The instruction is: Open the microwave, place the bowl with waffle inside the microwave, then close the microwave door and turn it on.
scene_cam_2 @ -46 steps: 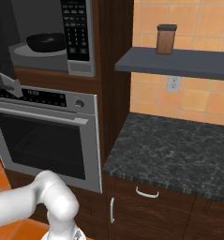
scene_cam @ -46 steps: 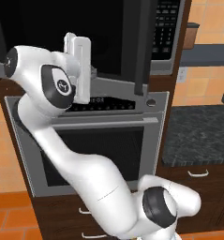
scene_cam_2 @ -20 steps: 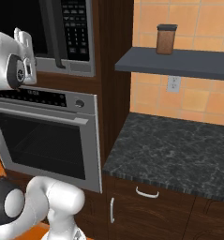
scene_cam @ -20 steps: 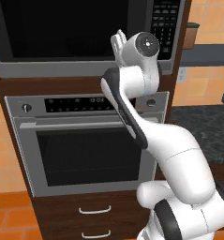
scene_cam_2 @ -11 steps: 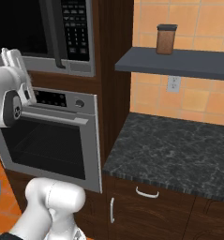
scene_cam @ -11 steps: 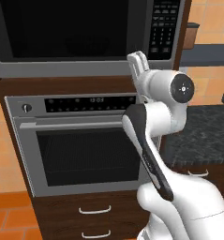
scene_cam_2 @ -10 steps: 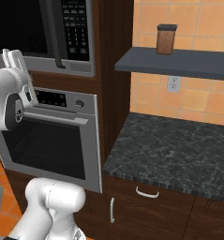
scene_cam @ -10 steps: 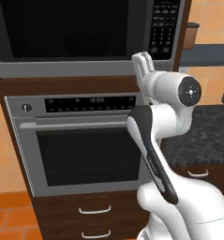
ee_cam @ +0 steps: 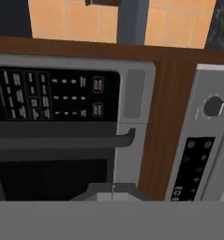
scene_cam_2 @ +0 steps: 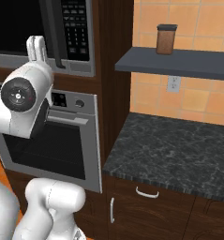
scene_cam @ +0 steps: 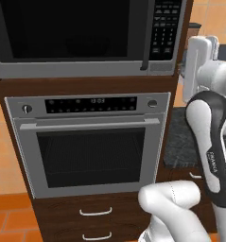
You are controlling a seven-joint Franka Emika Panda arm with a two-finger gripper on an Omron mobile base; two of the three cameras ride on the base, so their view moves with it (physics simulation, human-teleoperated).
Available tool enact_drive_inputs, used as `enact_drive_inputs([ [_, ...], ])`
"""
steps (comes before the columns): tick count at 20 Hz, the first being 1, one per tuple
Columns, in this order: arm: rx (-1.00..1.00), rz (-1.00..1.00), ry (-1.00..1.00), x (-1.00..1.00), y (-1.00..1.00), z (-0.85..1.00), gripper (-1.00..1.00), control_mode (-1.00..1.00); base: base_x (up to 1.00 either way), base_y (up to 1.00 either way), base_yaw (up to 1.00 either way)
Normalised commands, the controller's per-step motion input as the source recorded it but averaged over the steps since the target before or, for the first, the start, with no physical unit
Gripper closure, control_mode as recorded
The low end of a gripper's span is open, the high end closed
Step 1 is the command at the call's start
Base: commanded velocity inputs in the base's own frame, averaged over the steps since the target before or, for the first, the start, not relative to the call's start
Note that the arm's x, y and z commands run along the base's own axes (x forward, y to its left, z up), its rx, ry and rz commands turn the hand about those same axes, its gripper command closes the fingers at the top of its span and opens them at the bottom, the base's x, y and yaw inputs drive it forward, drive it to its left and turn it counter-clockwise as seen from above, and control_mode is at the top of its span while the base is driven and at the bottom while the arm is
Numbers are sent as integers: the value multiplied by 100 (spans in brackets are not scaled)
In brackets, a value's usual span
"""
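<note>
Microwave (scene_cam: 86,35) first: it sits built into the dark cabinet, directly above the silver oven (scene_cam: 88,142), and its door (scene_cam: 67,28) looks shut flat against the frame, with the long black handle (scene_cam: 146,35) just left of the keypad (scene_cam: 161,28). You cannot make out the bowl through the dark glass, so treat its place as unconfirmed. Judging by the closed door, what remains is the start button.

Your gripper (scene_cam_2: 36,48) is clenched on nothing, fingers pressed together and pointing forward, in front of the microwave's lower right corner. In the hand view the camera is rolled sideways, and the keypad (ee_cam: 52,96) lies above the fingertips (ee_cam: 112,191), with the handle (ee_cam: 62,140) between them.

Keep the fingers closed so they work as one blunt point. Line up on the start button before pushing in; the labels are too small to read here, so go by the larger buttons at the edge of the pad near the trim. Approach square to the panel, press gently, and stay clear of the handle so you do not catch it and pull the door ajar.
</note>
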Motion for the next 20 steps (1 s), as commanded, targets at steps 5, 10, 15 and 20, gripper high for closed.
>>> enact_drive_inputs([
  [5,13,7,5,-9,-51,37,100,-100,0,0,0],
  [10,2,2,0,12,1,-2,100,-100,0,0,0],
  [15,-3,0,0,41,32,-27,100,-100,0,0,0],
  [20,-3,0,0,50,28,-15,100,-100,0,0,0],
])
